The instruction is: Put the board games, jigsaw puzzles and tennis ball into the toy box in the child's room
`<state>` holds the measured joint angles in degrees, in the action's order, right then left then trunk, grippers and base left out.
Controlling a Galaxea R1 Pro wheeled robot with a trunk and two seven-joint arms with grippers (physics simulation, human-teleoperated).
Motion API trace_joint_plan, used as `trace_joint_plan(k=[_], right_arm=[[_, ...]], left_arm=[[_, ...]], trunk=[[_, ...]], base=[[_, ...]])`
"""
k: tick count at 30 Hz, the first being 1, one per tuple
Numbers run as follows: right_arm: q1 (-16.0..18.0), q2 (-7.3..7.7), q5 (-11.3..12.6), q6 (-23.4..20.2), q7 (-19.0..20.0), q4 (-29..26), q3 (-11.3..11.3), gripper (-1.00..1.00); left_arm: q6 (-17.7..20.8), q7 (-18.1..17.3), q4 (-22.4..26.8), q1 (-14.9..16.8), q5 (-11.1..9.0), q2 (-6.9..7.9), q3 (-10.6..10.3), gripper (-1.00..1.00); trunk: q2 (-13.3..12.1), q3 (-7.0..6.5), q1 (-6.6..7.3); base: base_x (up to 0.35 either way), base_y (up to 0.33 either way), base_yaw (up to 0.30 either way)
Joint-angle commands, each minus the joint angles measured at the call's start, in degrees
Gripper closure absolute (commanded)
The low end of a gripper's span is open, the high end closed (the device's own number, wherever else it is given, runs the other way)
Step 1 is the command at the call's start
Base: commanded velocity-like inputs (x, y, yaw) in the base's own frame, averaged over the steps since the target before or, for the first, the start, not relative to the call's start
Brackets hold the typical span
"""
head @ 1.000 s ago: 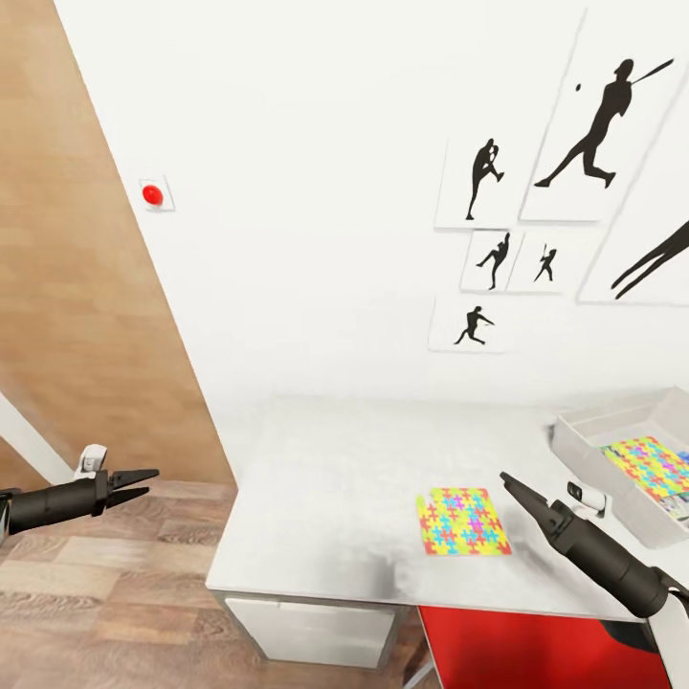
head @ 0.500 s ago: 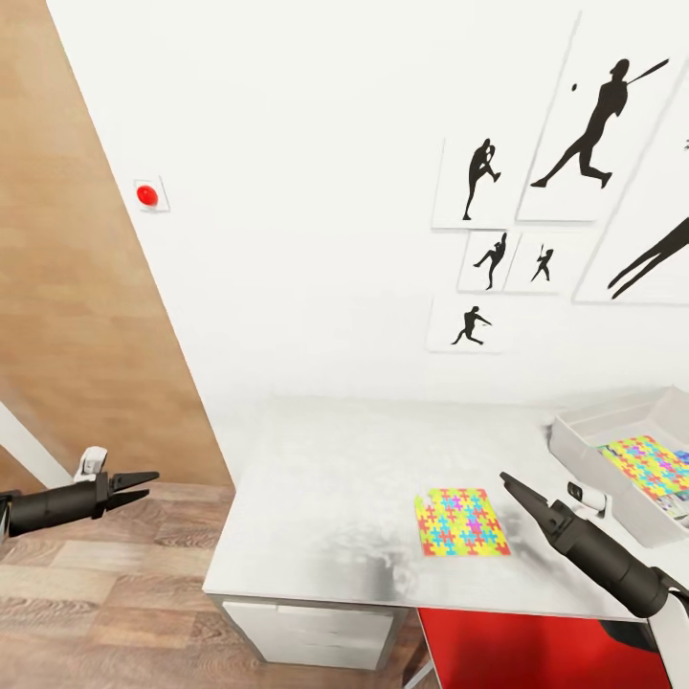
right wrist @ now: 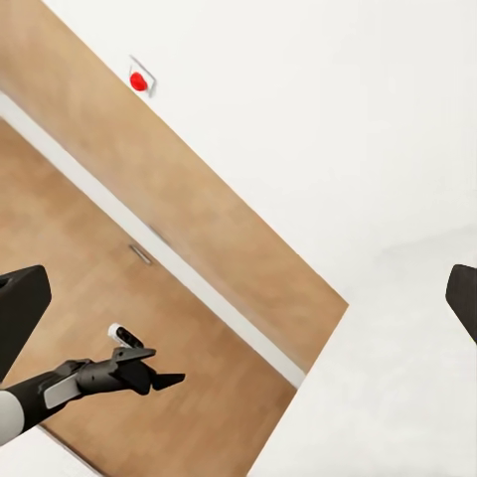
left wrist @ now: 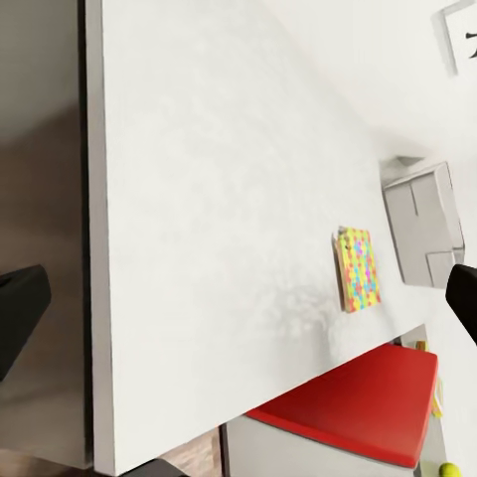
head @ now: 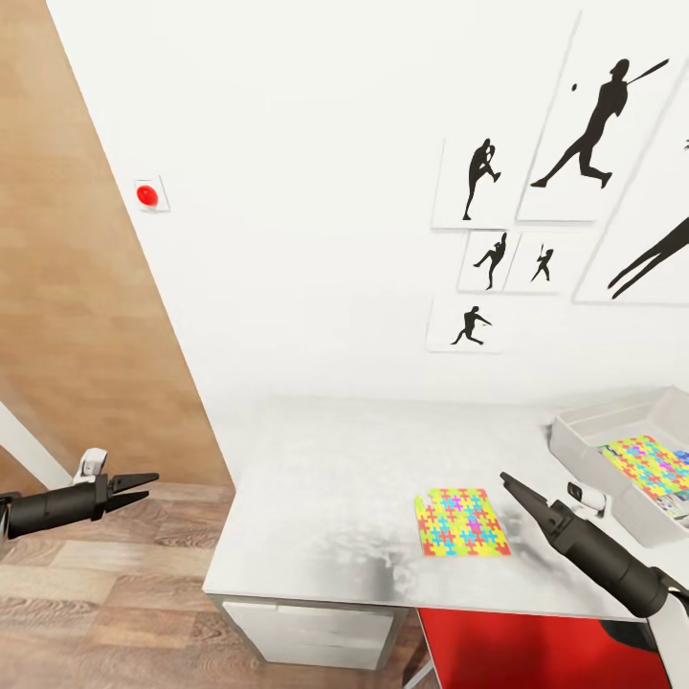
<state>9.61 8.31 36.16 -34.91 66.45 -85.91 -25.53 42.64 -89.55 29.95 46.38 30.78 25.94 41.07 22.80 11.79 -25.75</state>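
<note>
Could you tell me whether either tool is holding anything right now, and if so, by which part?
Nothing is held. The left tool hangs open over the floor, and the right tool is empty above the table, near the jigsaw puzzle.

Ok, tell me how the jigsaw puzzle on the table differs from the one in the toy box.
The near jigsaw puzzle lies bare on the table, fully visible. The other jigsaw puzzle sits inside the toy box, partly cut off at the picture's edge. Both lie flat and share the same multicoloured pattern.
</note>
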Motion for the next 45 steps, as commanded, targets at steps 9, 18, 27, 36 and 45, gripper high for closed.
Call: trace_joint_plan(k=[9, 18, 27, 36, 45], right_arm=[[0.0, -0.01, 0.3, -0.5, -1.1, 0.0, 0.1, -1.00], [0.0, 0.01, 0.3, -0.5, -1.6, 0.0, 0.1, -1.00], [0.1, -0.03, 0.3, -0.9, -4.0, -0.1, 0.7, -1.00], [6.5, 0.86, 0.5, -13.4, -19.9, 0.1, 2.5, -1.00], [24.8, 0.36, 0.9, -24.6, -47.2, 5.9, 8.6, -1.00]], left_arm=[[0.6, -0.5, 0.0, 0.0, 0.5, -0.04, 0.3, -1.00], [0.6, -0.5, 0.0, -0.1, 0.5, -0.09, 0.3, -1.00], [0.6, -0.5, 0.0, -0.1, 0.5, -0.29, 0.3, -1.00], [-0.5, -0.5, 0.0, -0.1, 0.5, -0.42, 0.4, -1.00], [-0.6, -0.5, 0.0, -0.1, 0.5, -0.40, 0.5, -1.00]], trunk=[[0.1, 0.11, -0.03], [0.1, 0.11, -0.03], [0.1, 0.11, -0.03], [0.1, 0.11, -0.03], [0.1, 0.11, -0.03]], base=[[0.000, 0.000, 0.000], [0.000, 0.000, 0.000], [0.000, 0.000, 0.000], [0.000, 0.000, 0.000], [0.000, 0.000, 0.000]])
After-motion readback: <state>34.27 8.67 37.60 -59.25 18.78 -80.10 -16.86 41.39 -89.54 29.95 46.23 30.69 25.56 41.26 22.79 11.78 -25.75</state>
